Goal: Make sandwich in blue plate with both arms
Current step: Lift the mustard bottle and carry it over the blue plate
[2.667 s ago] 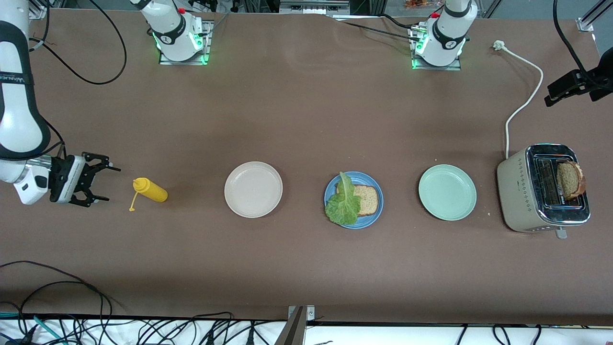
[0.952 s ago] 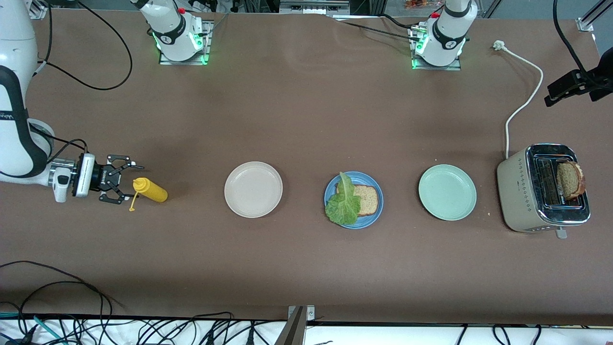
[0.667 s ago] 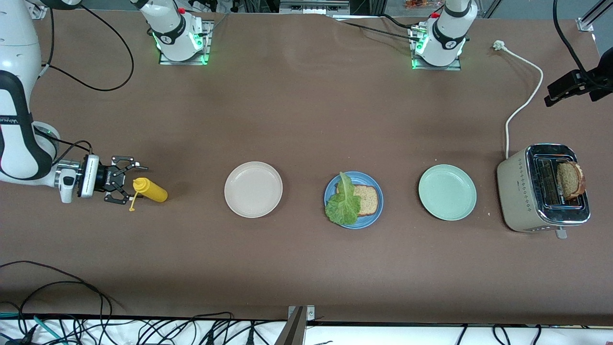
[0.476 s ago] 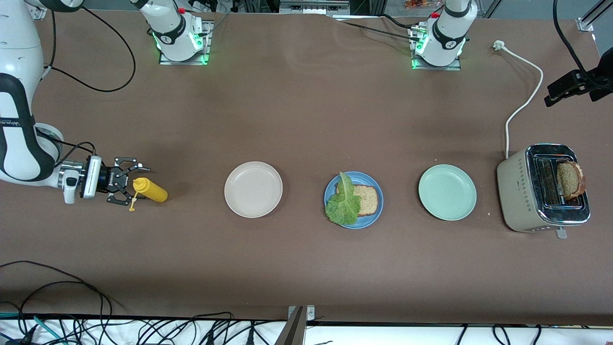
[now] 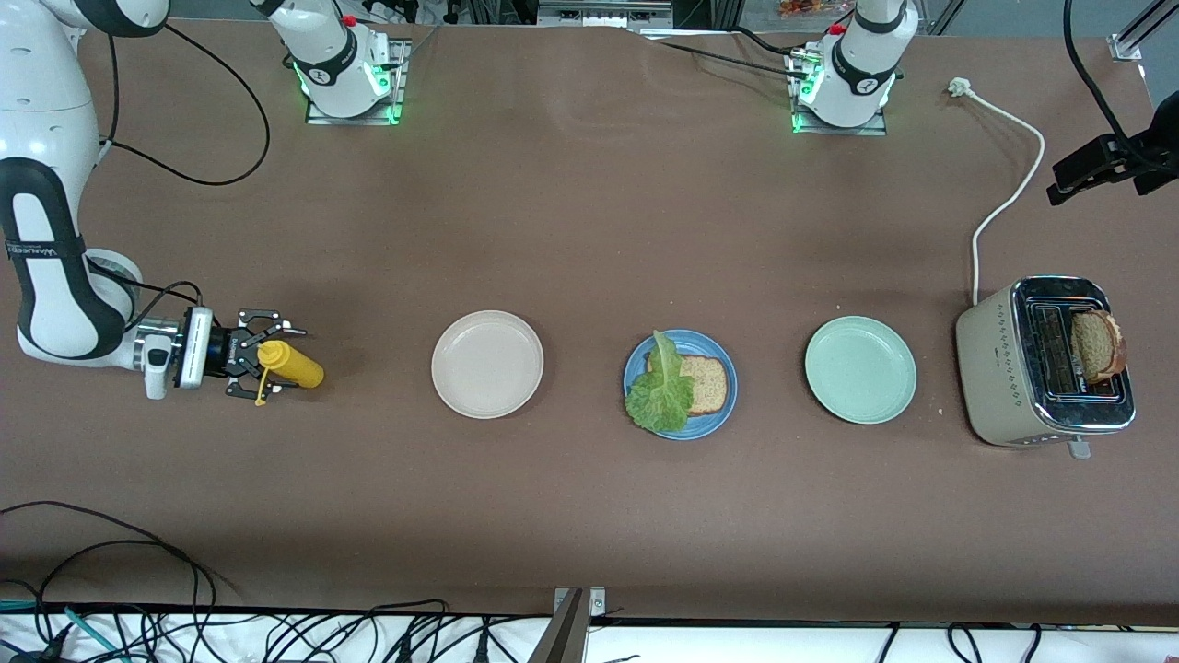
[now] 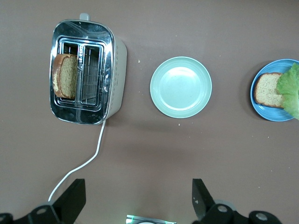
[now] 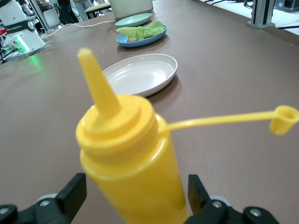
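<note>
Straddling the yellow squeeze bottle [image 5: 291, 365] with wide fingers, the right gripper [image 5: 264, 367] sits low; the left gripper [image 6: 135, 205], also wide, hangs above the toaster [image 6: 86, 71].

1. The blue plate [image 5: 730, 398] is round with a raised rim and sits flat on the counter just below the centre of the front frame.
2. The sandwich is unfinished. One brown bread slice [image 5: 709, 383] lies flat on the plate, and a ruffled lettuce leaf [image 5: 661, 394] partly covers it and overhangs the rim. A second slice [image 5: 1096, 345] stands upright in a toaster [image 5: 999, 368] slot.
3. The right arm [image 5: 51, 258] reaches low. The right gripper [image 5: 272, 357] lies sideways with its jaws spread around a yellow bottle [image 5: 295, 366].
4. The left gripper [image 6: 136, 186] hangs high over the counter with its jaws wide apart and nothing between them.
</note>
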Robot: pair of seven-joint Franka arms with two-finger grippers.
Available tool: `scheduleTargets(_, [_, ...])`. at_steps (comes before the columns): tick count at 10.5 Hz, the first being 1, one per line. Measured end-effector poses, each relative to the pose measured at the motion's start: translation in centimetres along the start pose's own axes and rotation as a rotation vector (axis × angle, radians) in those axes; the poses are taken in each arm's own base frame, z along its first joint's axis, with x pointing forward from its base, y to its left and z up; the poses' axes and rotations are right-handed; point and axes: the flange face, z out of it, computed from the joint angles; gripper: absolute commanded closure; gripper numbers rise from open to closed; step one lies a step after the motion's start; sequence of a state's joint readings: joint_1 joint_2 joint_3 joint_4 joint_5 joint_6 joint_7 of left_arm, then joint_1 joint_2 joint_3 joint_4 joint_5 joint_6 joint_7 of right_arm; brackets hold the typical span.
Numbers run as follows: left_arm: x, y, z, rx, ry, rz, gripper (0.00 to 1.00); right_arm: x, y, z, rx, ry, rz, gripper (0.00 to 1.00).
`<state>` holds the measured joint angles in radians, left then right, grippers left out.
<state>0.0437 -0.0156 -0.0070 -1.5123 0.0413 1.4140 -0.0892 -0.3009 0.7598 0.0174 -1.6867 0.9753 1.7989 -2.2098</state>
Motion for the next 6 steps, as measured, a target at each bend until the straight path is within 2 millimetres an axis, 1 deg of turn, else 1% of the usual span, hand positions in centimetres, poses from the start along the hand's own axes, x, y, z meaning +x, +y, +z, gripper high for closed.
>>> scheduleTargets(1, [0.0,0.0,0.0,0.0,0.0,0.0,0.0,0.4,0.3,0.1,-0.001,0.001,-0.009,0.72])
scheduleTargets(3, [0.0,0.0,0.0,0.0,0.0,0.0,0.0,0.8,0.7,-0.2,-0.007,0.0,-0.021,0.8])
scheduleTargets(4, [0.0,0.0,0.0,0.0,0.0,0.0,0.0,1.1,0.9,-0.4,-0.012,-0.001,-0.027,0.8])
scheduleTargets(5, [0.0,0.0,0.0,0.0,0.0,0.0,0.0,1.8,1.4,-0.8,-0.02,-0.004,-0.03,0.8])
scheduleTargets(6, [0.0,0.0,0.0,0.0,0.0,0.0,0.0,3.4,2.4,-1.3,-0.03,-0.017,-0.027,0.81])
